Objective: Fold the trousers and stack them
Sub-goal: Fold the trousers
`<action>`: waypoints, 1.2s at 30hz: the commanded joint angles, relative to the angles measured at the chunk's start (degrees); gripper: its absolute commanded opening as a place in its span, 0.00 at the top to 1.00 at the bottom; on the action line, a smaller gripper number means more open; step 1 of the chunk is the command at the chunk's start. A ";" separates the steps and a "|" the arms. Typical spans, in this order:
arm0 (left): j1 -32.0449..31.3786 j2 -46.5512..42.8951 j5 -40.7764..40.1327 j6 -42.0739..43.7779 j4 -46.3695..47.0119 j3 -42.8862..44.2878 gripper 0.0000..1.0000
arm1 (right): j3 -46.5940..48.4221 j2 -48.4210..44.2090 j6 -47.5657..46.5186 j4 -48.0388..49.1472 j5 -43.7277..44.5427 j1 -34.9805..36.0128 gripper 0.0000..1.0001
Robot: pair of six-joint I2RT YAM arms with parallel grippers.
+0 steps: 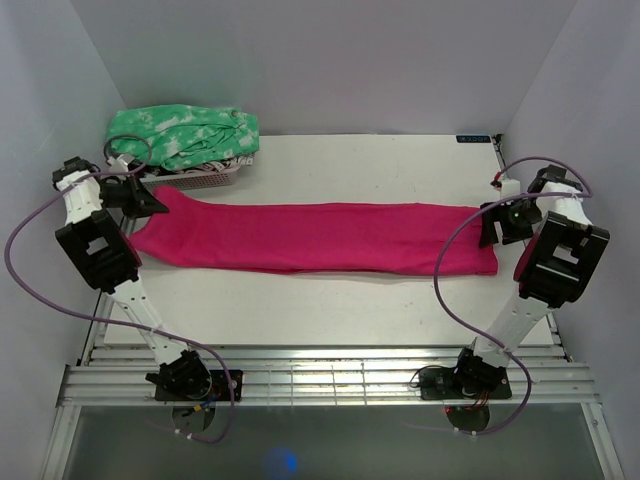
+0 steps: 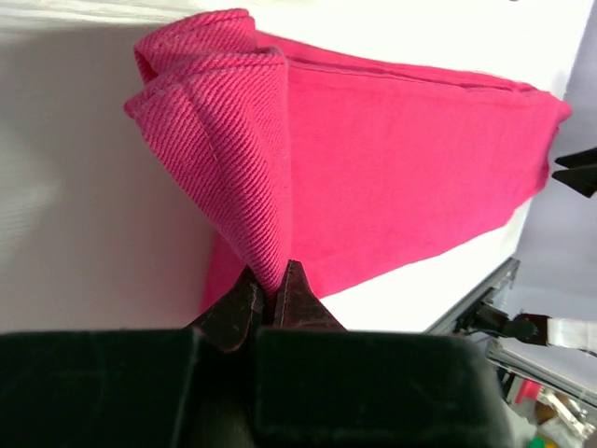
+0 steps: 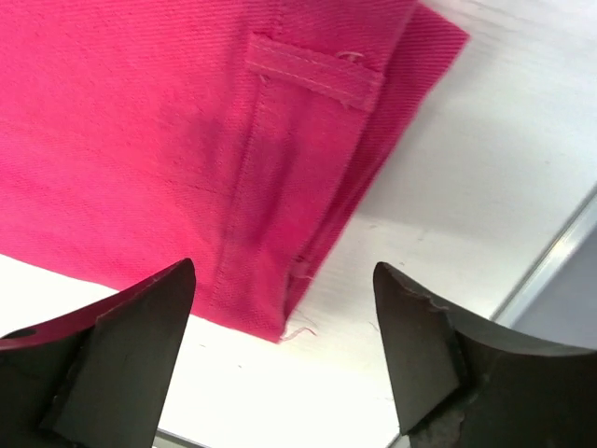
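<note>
trousers point(image 1: 320, 238): lay flat, long axis left-right on desk point(image 1: 330, 300)
left pincer point(image 2: 270, 280): clamped their left end
right pincer point(image 3: 283, 280): gaped wide, empty

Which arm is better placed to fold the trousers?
Probably left: the left end effector is shut on the trousers, one end lifted; the right end effector hangs open over the other end.

The trousers point(image 1: 320, 238) lie lengthwise across the table point(image 1: 330, 310) between the left gripper point(image 2: 271, 295) and the right gripper point(image 3: 283, 275), with a basket point(image 1: 208, 179) holding another garment point(image 1: 185, 133) just behind their left end.
</note>
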 commanded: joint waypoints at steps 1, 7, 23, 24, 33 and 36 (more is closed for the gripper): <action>-4.49 -7.15 4.53 -3.75 -1.29 0.75 1.00 | 2.69 -0.88 -0.06 -3.22 -1.29 -1.17 0.16; -12.57 -9.00 10.05 -11.05 3.71 -0.13 1.00 | 3.31 1.67 1.43 -3.83 -2.52 -2.49 0.04; -41.84 -11.74 -4.77 -42.52 33.87 -10.77 1.00 | 3.57 8.70 3.28 -5.86 -9.12 -1.26 0.59; -43.07 -10.16 -6.09 -43.14 34.13 -10.42 1.00 | 3.48 8.70 3.28 -5.77 -9.20 -1.08 0.62; -53.97 -6.11 -11.19 -50.17 43.18 -13.58 1.00 | 2.95 8.26 3.19 -5.51 -9.20 -0.38 0.87; -55.64 -3.56 -13.39 -52.45 43.36 -14.10 1.00 | 2.95 8.00 3.28 -5.59 -9.12 -0.29 0.90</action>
